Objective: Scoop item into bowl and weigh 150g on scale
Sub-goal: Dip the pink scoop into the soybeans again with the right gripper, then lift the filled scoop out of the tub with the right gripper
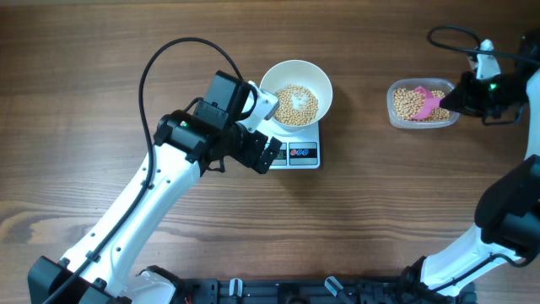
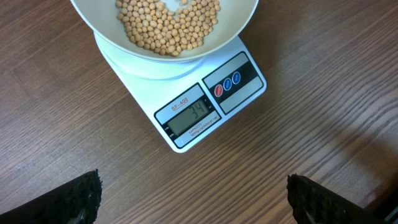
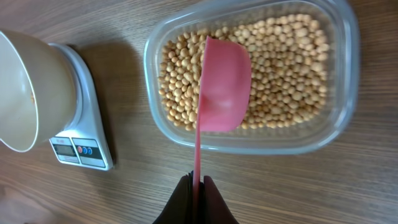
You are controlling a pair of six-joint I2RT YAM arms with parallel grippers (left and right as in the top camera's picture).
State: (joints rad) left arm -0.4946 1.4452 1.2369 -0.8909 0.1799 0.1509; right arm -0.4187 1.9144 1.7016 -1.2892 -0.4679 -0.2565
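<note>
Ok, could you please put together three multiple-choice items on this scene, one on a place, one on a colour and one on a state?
1. Where does the white bowl stand? A on the scale; B on a tray; C on a stack of books.
2. What colour is the scoop? A blue; B pink; C green.
3. How is the right gripper? A open and empty; B shut on the scoop's handle; C shut on the bowl's rim.
Answers: 1 A, the bowl rests on the scale's platform; 2 B, its blade is plainly pink; 3 B, the jaws pinch the thin handle.
</note>
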